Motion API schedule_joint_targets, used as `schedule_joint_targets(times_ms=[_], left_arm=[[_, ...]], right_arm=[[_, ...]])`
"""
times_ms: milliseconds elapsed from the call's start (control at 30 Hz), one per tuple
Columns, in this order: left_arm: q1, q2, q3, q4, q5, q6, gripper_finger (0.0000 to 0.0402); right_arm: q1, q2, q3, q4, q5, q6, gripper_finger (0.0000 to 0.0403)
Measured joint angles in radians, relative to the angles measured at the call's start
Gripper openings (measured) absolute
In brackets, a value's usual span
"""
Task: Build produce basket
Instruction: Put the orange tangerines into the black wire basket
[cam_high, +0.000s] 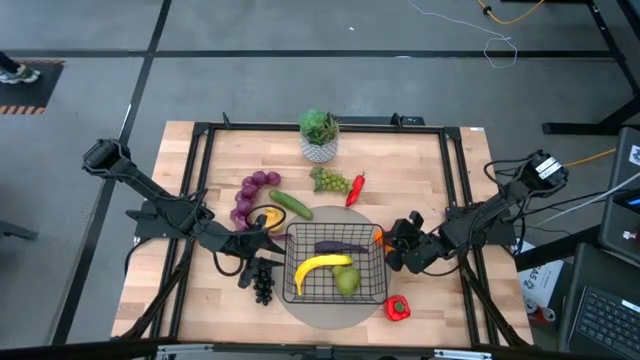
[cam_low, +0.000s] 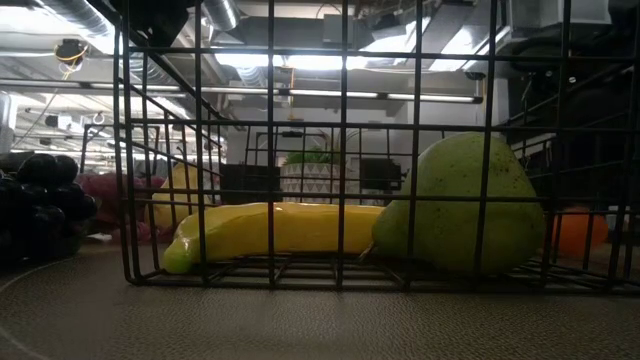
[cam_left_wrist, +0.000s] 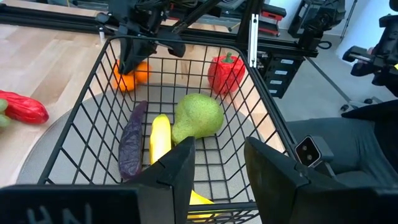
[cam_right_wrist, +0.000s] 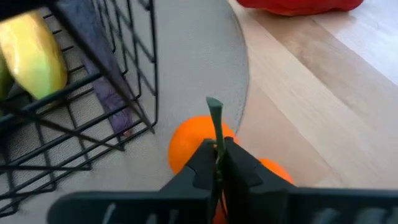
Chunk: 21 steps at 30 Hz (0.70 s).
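Basket (cam_high: 336, 262) sits lower centre of the high view on a round grey mat (cam_high: 325, 312) on the wooden worktop (cam_high: 420, 180). Inside it: banana (cam_high: 320, 266), pear (cam_high: 346, 281), eggplant (cam_high: 338, 246). Low view confirms banana (cam_low: 275, 230) and pear (cam_low: 462, 205) lying side by side on the basket floor, touching. Right gripper (cam_high: 392, 243) is at the basket's right edge, outside the wire, jaws pinching the green stem of the orange (cam_right_wrist: 199, 143); the orange rests on the mat just beside the basket wall. Left gripper (cam_high: 268, 240) hovers at the basket's left edge, jaws spread, nothing between them; its wrist view looks across the basket past its fingers (cam_left_wrist: 180, 168) to the pear (cam_left_wrist: 198, 117) and eggplant (cam_left_wrist: 132, 140). Still outside the basket: black grapes (cam_high: 262, 284) left of it at the mat edge, a bell pepper (cam_high: 397, 308) at its lower right corner, cucumber (cam_high: 291, 204) and purple grapes (cam_high: 250, 192) upper left of it, green grapes (cam_high: 330, 180) and a red chili (cam_high: 355, 188) above it. Potted plant (cam_high: 319, 135) stands at top centre of the worktop.
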Motion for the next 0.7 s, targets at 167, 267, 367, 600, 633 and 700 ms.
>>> schedule_joint_targets(times_ms=[167,267,367,600,633,700], left_arm=[[0.000,0.000,0.000,0.000,0.000,0.000,0.0134],[0.000,0.000,0.000,0.000,-0.001,0.000,0.0134],[0.000,0.000,0.000,0.000,-0.001,0.000,0.0134],[0.000,0.000,0.000,0.000,-0.007,0.000,0.0134],[0.000,0.000,0.000,0.000,-0.007,0.000,0.0134],[0.000,0.000,0.000,0.000,-0.007,0.000,0.0134]], right_arm=[[0.000,-0.009,0.025,-0.093,0.031,0.003,0.0005],[0.000,-0.036,0.089,-0.272,0.046,0.007,0.0004],[0.000,-0.065,0.195,-0.525,0.068,0.002,0.0003],[0.000,-0.085,0.484,-0.828,0.251,-0.059,0.0002],[0.000,-0.085,0.517,-0.823,0.278,-0.092,0.0002],[0.000,-0.085,0.572,-0.795,0.308,-0.170,0.0002]])
